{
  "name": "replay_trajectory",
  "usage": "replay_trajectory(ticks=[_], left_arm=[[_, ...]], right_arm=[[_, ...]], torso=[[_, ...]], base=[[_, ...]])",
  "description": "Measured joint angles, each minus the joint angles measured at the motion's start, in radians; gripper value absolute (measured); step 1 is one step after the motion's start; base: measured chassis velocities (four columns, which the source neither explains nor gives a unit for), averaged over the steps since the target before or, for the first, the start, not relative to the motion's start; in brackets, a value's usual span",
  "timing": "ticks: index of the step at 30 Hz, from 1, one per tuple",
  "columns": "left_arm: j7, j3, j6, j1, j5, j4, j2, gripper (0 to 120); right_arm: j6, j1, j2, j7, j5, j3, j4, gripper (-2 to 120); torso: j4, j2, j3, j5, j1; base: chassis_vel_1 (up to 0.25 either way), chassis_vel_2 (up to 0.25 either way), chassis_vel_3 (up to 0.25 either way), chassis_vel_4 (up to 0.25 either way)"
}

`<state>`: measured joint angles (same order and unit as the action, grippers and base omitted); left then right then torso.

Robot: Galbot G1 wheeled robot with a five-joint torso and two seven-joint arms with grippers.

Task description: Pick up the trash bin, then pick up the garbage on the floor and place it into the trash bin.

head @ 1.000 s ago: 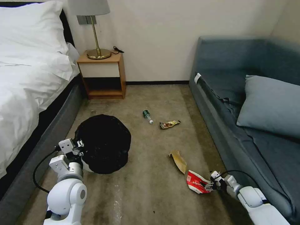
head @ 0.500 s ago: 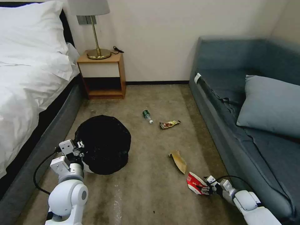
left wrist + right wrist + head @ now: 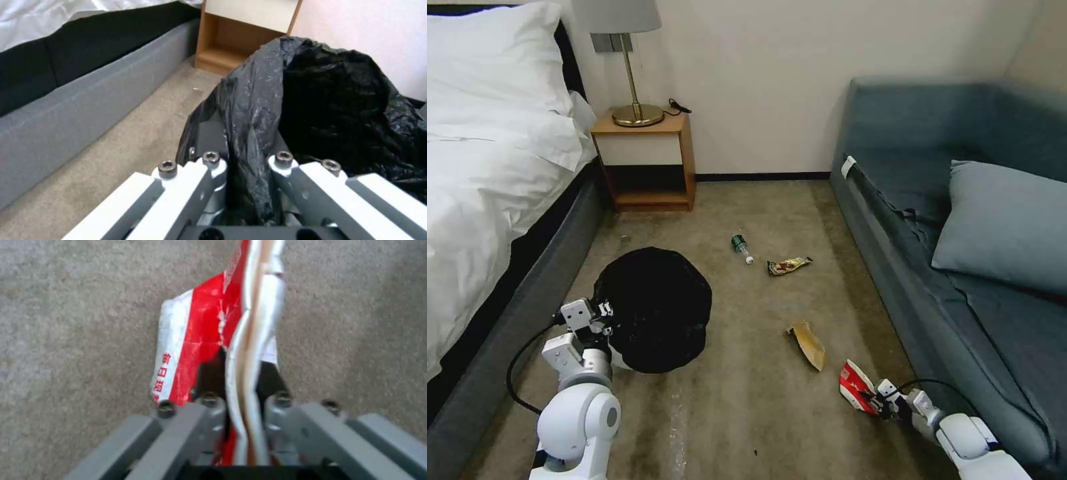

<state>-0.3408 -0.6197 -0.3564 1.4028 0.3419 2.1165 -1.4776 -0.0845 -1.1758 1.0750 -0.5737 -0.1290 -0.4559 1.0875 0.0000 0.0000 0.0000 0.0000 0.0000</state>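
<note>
The trash bin [image 3: 654, 310], white with a black bag draped over it, is beside the bed. My left gripper [image 3: 602, 315] is shut on its near rim. In the left wrist view the fingers [image 3: 209, 160] pinch a fold of the black bag [image 3: 338, 100]. My right gripper [image 3: 882, 402] is shut on the red-and-white carton [image 3: 854, 381], which stands on edge just above the carpet beside the sofa. The right wrist view shows the carton [image 3: 200, 333] clamped between the jaws. The rest of the garbage on the floor is a tan cardboard scrap [image 3: 808, 343], a green bottle [image 3: 740, 245] and a snack wrapper [image 3: 789, 265].
The bed [image 3: 487, 200] runs along the left and the blue sofa [image 3: 960, 253] along the right. Against the back wall stands a wooden nightstand [image 3: 647, 163] with a lamp. Open carpet [image 3: 747, 400] lies between the bin and the carton.
My right gripper closed on the carton, turned it up on edge and drew it slightly right and nearer. The left gripper shifted the bin slightly right and nearer.
</note>
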Motion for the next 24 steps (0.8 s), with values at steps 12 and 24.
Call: replay_trajectory(ticks=[12, 24], left_arm=[[-0.004, 0.004, 0.015, 0.005, -0.010, -0.023, -0.006, 5], [-0.015, 0.023, 0.011, -0.045, -0.033, -0.065, -0.023, 5]], right_arm=[[-0.080, 0.021, 0.057, 0.178, 0.168, 0.065, 0.258, 0], [-0.041, 0.238, 0.125, 0.527, 0.349, 0.524, 0.558, 0]], torso=[[0.0001, 0.000, 0.000, -0.0007, 0.000], [0.0002, 0.000, 0.000, -0.0003, 0.000]], base=[[0.000, 0.000, 0.000, 0.000], [0.000, 0.000, 0.000, 0.000]])
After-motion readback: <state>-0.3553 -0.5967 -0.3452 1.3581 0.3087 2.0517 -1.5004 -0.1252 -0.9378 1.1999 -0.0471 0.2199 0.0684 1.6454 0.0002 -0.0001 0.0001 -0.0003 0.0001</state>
